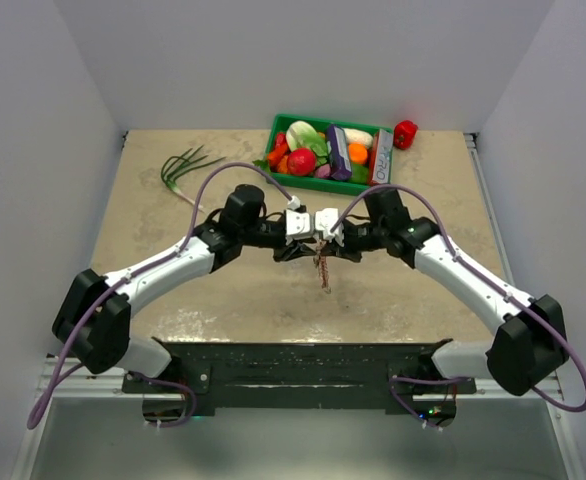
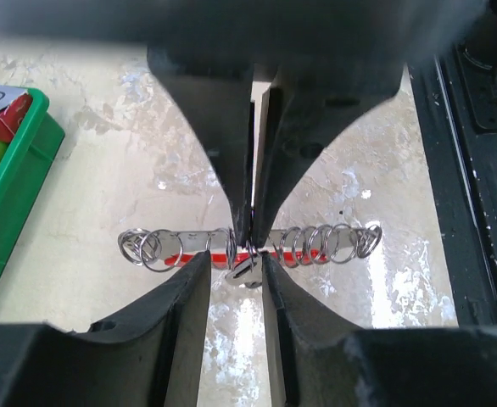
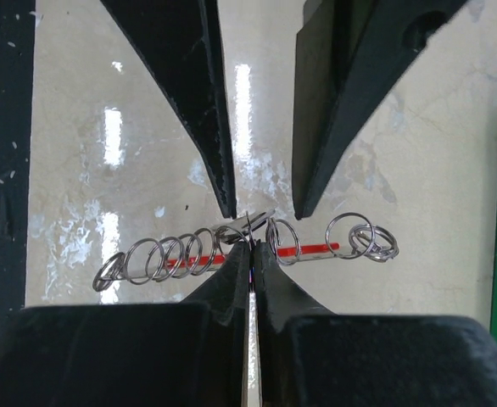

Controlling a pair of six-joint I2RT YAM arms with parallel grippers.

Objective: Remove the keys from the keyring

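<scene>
**A:** Where's the keyring [image 2: 316,244]?

**B:** Middle of the table [image 1: 143,220], loops strung along the red tag [image 3: 312,248], trailing toward 6 o'clock from where the grippers meet. The right gripper [image 3: 250,246] is clamped on its middle. The left gripper [image 2: 237,259] stands part-open astride it.

**A:** What could go wrong?

**B:** Thin wire. A sideways tug could slip that pinch, leaving the keys [image 2: 185,242] threaded on.

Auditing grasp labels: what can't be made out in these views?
- Top view: ring chain too small to resolve.
- Left wrist view: which piece of it the right tool pinches, hidden between its shut fingers.
- Right wrist view: whether the left tool grips the chain; fingers apart, contact unclear.
- Left wrist view: green tray cut off by the left edge.
</scene>
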